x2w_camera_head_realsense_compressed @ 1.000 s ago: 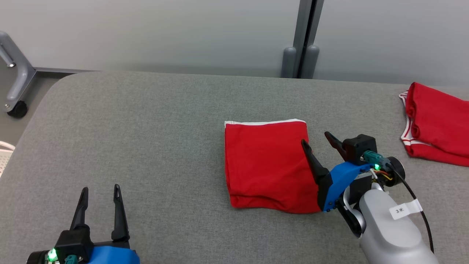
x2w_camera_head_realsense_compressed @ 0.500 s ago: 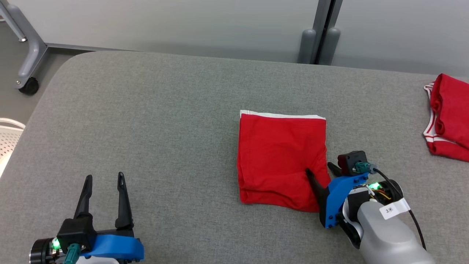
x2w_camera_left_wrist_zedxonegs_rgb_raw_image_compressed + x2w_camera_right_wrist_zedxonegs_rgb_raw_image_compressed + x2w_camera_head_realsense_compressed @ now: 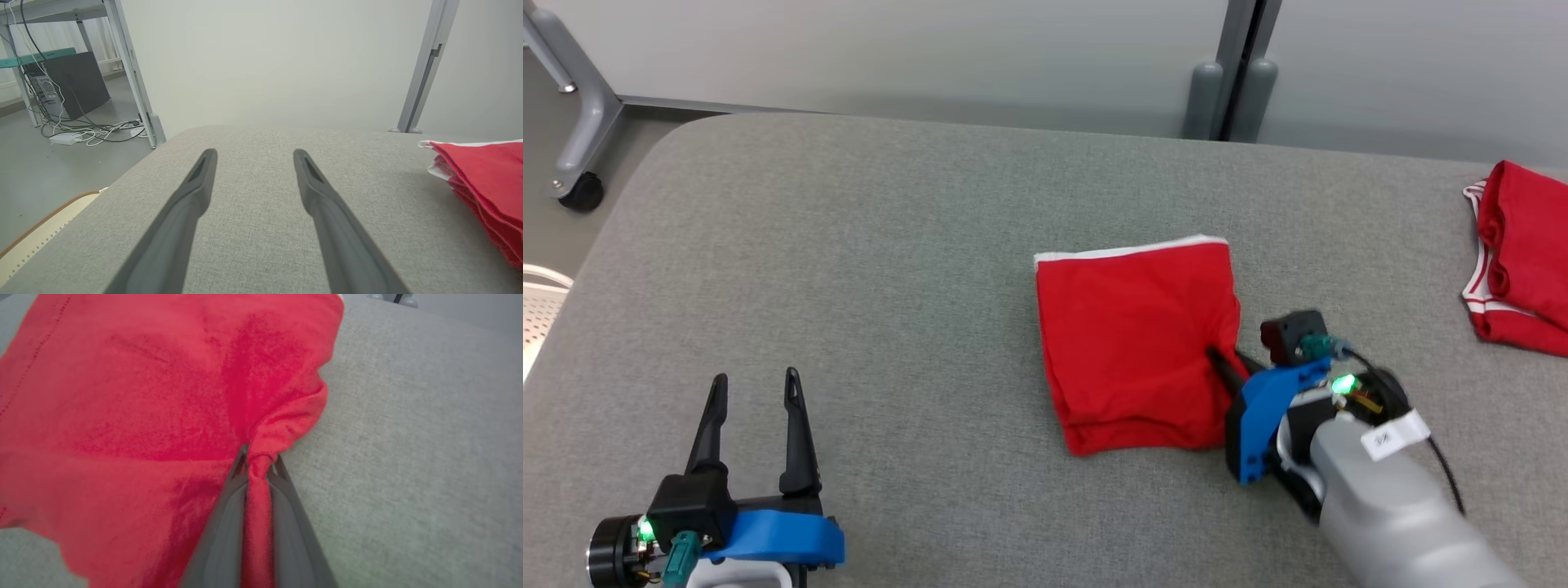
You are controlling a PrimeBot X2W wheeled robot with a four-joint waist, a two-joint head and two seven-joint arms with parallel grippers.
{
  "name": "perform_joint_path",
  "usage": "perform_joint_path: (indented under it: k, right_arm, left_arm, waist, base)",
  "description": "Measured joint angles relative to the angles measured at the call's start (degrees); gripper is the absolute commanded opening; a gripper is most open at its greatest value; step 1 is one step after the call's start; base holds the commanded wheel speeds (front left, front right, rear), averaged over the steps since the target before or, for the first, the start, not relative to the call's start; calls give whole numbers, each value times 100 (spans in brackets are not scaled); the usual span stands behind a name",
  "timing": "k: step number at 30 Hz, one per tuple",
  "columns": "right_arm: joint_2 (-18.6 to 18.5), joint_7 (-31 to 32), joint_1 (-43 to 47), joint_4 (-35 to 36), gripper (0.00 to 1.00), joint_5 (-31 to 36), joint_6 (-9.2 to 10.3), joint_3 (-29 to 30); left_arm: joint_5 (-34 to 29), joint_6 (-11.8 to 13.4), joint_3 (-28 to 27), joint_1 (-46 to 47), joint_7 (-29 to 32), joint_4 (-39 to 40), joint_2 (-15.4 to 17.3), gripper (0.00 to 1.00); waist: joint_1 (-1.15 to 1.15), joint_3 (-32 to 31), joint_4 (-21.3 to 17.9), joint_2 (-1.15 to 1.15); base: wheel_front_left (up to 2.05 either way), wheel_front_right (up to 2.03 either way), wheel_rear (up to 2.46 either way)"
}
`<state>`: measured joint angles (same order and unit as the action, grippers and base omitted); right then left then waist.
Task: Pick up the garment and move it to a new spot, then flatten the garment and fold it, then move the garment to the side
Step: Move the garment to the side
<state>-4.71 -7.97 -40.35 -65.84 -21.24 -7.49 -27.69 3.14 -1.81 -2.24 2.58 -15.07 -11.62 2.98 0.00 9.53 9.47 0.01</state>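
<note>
Head view: we judge final step in hand, moving folded garment (image 3: 1131, 343) aside. Garment lies mid-desk (image 3: 849, 245), right pincer (image 3: 1227, 363) at its right edge. Left pincer (image 3: 756, 392) spread, well apart.

Left wrist view: we see fingers (image 3: 318, 196) wide, holding nothing.

Right wrist view: we see jaws pinching bunched fold of garment edge. Next move calls for lifting clear and carrying sideways without undoing folds.

The left jaws gape; the right jaws seem pinched shut.
</note>
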Motion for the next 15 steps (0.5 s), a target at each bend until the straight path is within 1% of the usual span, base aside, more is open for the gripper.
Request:
perform_joint_path:
  k: [4,9,10,15]
  right_arm:
    - [-315,-69,-463,65,0,79,0,-391]
    - [-829,-69,-975,168,0,90,-1,-784]
    - [-1090,-66,-1191,209,0,37,-1,-879]
    - [-1712,-8,-1735,319,0,-171,0,-1018]
  left_arm:
    - [-18,-23,1,90,1,99,-2,100]
    - [-65,-48,-14,281,1,290,-2,100]
    - [-98,-58,-14,334,0,387,-2,100]
    - [-167,-52,-42,466,-1,677,19,100]
  waist:
    - [0,152,-125,0]
    - [0,392,-314,0]
    - [0,511,-425,0]
    - [0,949,-811,1]
  base:
    - [0,0,0]
    - [0,0,0]
    - [0,0,0]
    - [0,0,0]
